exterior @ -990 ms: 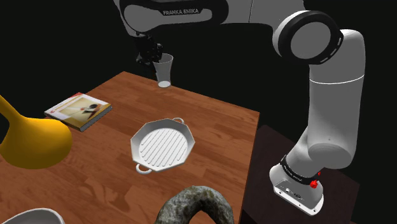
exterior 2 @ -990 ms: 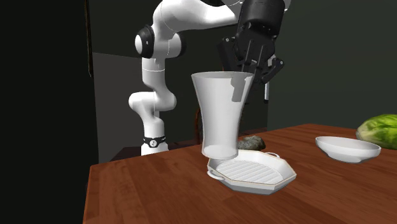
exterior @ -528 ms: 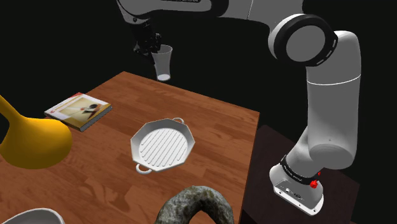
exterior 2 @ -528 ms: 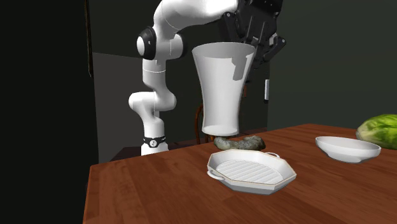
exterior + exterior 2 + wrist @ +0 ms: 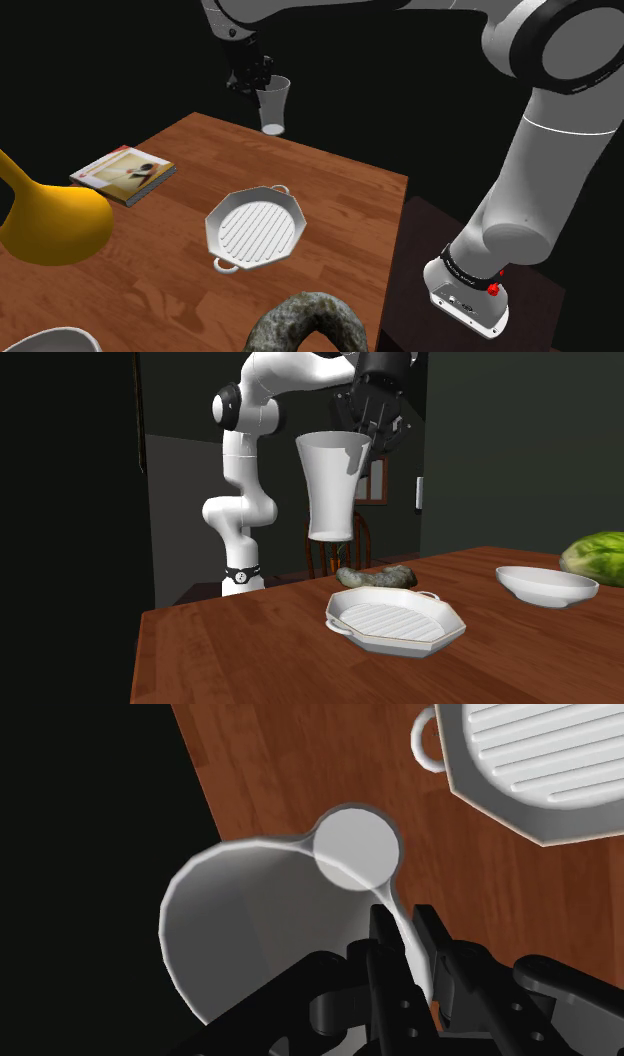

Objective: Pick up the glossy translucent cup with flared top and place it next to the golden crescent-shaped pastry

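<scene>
Wrist view has the gripper clamped on the wall of the cup. Carrying is in hand; next, cross the table toward the crescent pastry.

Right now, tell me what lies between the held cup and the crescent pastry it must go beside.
The white octagonal grill pan lies on the table roughly between the cup, held aloft by the gripper, and the crescent pastry. The pan is low, so a raised cup can likely pass over it.
</scene>
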